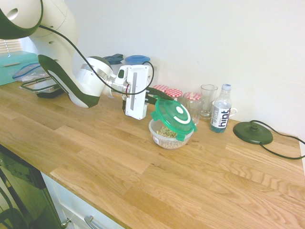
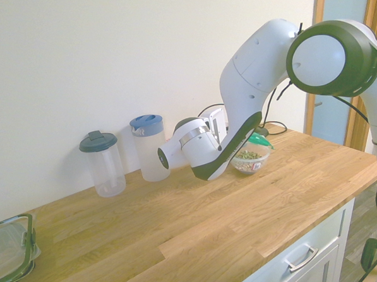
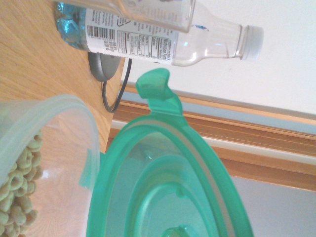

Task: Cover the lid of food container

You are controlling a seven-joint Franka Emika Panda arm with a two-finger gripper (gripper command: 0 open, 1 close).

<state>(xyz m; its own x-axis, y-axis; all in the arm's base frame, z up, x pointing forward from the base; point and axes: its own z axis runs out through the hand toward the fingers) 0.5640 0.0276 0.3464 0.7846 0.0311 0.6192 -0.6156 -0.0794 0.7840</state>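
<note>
Pincer clenched on the edge of the green lid; lid tilted, white curved mark facing up, its gripped side raised; it sits over part of the food container, not seated; gap open on one side, cereal rings visible through it; can't tell whether the low side of the lid touches the rim; container upright on the wooden surface, small label on its side.

Behind the container, by the wall: red-checked-lid jars, a clear drinking glass, then the "hint" bottle, upright, bluish at the bottom; round dark base past the bottle, lying flat. Second exterior view: blue-lidded pitcher beside the dark-lidded pitcher, both upright near the wall; rectangular container with dark rim well apart from the bowl, at the surface's other end; teal box behind it in the first exterior view.
</note>
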